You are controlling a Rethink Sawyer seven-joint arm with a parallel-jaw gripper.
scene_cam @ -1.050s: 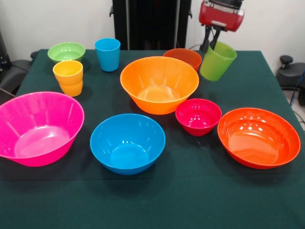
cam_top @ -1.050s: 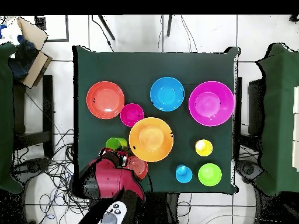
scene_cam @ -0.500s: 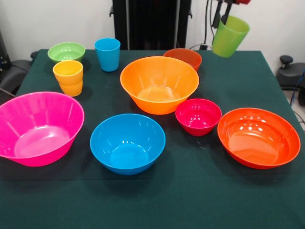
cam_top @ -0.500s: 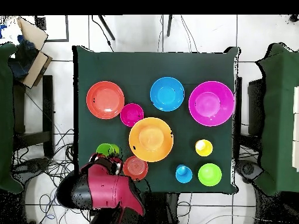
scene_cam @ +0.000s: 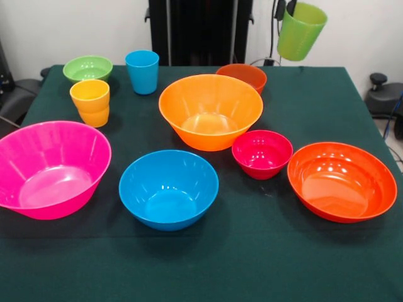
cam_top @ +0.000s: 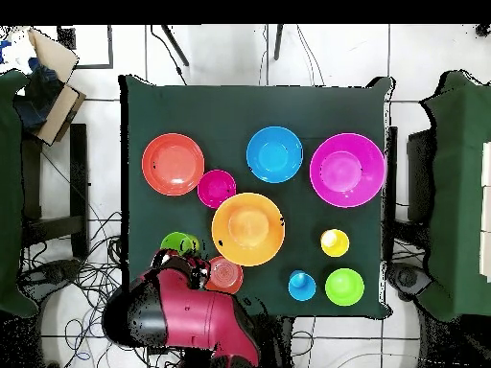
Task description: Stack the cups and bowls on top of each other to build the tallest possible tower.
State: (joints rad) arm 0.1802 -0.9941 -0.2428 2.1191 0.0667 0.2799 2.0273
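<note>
My hand (scene_cam: 288,7) is at the top right of the front view, its dark fingers pinching the rim of the green cup (scene_cam: 300,31). The cup hangs clear above the worktop (scene_cam: 264,264), slightly tilted. Only the fingertips show there; from overhead my red arm (cam_top: 187,314) fills the lower left, with the cup's green rim (cam_top: 178,242) peeking out beside it.

No tower stands; every piece sits apart on the green cloth. In the front view the big orange bowl (scene_cam: 210,111) is at centre, the small orange-red bowl (scene_cam: 242,75) just behind it. The magenta bowl (scene_cam: 262,153) lies right of centre, the wide red-orange bowl (scene_cam: 341,180) at the right. The blue bowl (scene_cam: 169,188) is low centre, the pink bowl (scene_cam: 50,167) at the left. In the upper left are the yellow cup (scene_cam: 90,102), the blue cup (scene_cam: 142,71) and the small green bowl (scene_cam: 87,68).
</note>
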